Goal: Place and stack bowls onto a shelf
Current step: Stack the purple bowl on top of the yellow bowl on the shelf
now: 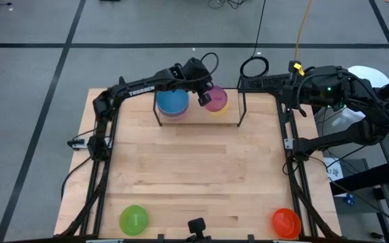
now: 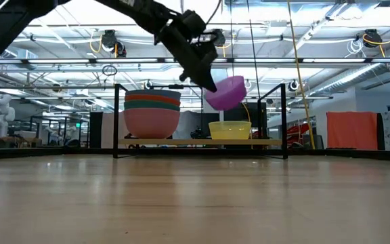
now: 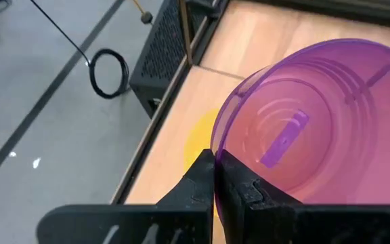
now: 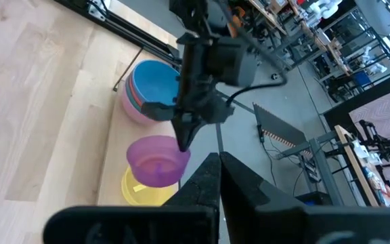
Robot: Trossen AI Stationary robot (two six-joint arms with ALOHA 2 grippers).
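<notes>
My left gripper (image 1: 204,100) is shut on a purple bowl (image 2: 227,91), holding it over a yellow bowl (image 2: 230,129) that sits on the shelf's plank (image 2: 195,142) at the table's far edge. To the left of it on the shelf stands a stack of bowls (image 2: 152,112), pink at the bottom and blue on top (image 1: 172,101). A green bowl (image 1: 134,219) and an orange-red bowl (image 1: 286,221) rest on the table near its front edge. My right gripper (image 4: 217,157) waits shut, raised at the far right corner. My left gripper pinches the purple bowl's rim (image 3: 215,144) between its two fingers, on the side nearest the arm. The fingers (image 2: 207,83) slant down from the table's left and above. The bowl hangs tilted below them, its opening up toward the gripper, clear of the yellow bowl.
The shelf's thin black rods (image 1: 240,108) rise on either side of the plank. A black mesh box (image 3: 164,51) and a cable loop (image 1: 254,66) lie beyond the table's far edge. Bare tabletop (image 1: 194,169) spreads between the shelf and the two front bowls.
</notes>
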